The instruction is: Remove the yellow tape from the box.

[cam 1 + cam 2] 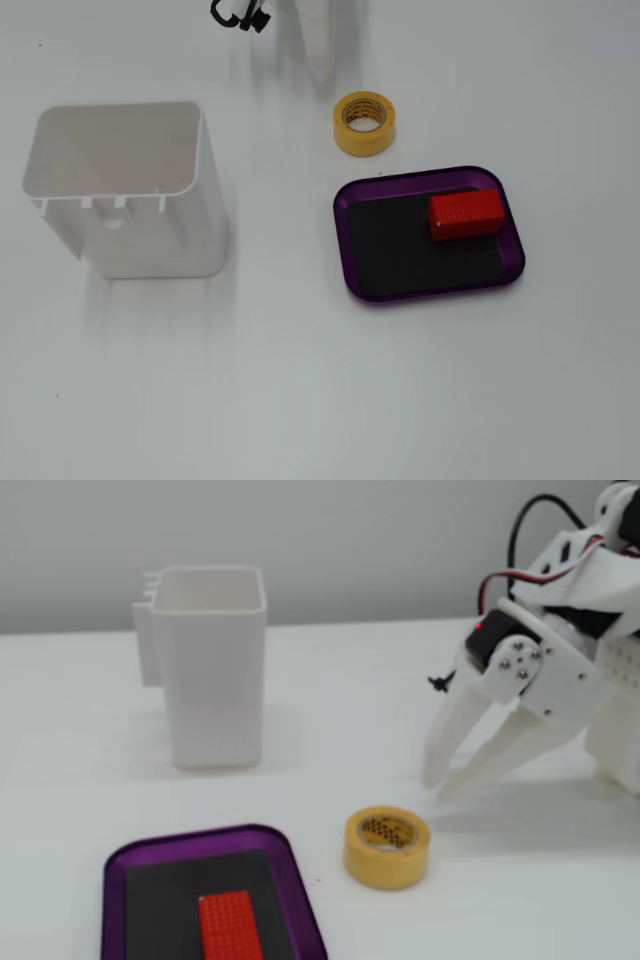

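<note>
The yellow tape [364, 123] lies flat on the white table just outside the far rim of the purple box [350, 250]; it also shows in the other fixed view [387, 847], to the right of the box [300, 880]. A red block [466, 215] lies inside the box on the black floor. My gripper [438, 786] hangs tips down behind the tape, apart from it, with its fingertips nearly together and nothing between them. Only a blurred white finger [322, 60] shows at the top edge of the fixed view from above.
A tall white open-topped container [125, 190] stands left of the box, also seen in the other fixed view [212, 665]. The arm's white body and cables [590, 630] fill the right side.
</note>
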